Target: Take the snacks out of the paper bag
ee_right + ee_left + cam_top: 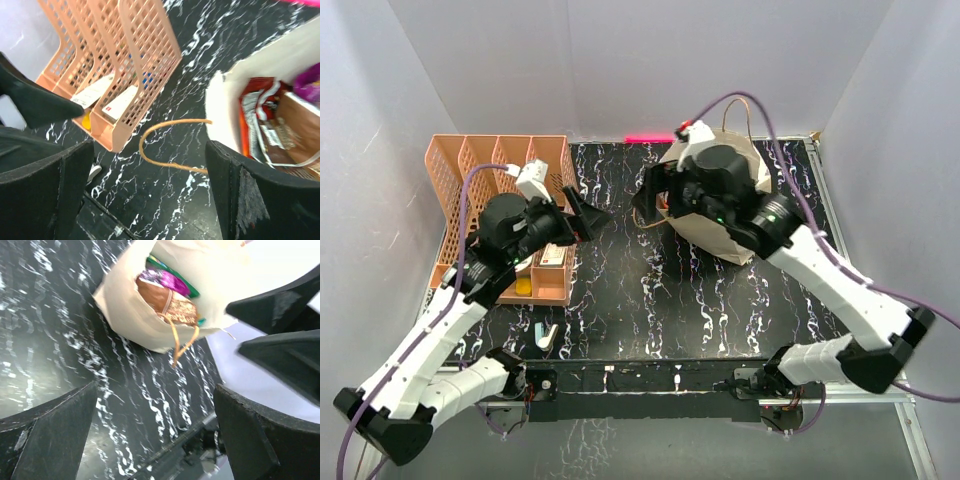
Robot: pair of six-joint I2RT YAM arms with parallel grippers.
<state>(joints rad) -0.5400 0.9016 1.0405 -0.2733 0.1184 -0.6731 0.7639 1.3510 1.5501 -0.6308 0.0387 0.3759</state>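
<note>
Though several things here carry print, none of it reads from above: the peach lattice rack (470,180) holds a white label (552,256) too small to make out. The table (650,300) is black with white marbling. The cream paper bag (712,236) sits at its far right, mouth turned toward the rack, well apart from it. The right arm reaches up and bends back left, so the right gripper (655,200) hangs at the bag's mouth. The left gripper (585,218) points at it from just beside the rack.

In the left wrist view the bag (125,315) faces the camera, soft and creased. The snacks are inside – a shiny purple packet (167,280) above a glossy brown packet (165,302) whose print is blurred, with a green edge behind. A thin brown handle sticks out from the rim above the table. The left gripper (155,390) has its jaws wide apart, holding nothing.

In the right wrist view the rack (150,55) shows two white labels (120,102) with small red marks, unreadable. The bag's wall (220,115) stands at right – inside it an orange-red packet (252,117) beside the brown one (295,122), their lettering smeared. The handle (172,121) loops above the table. The right gripper (150,145) is spread and empty.
</note>
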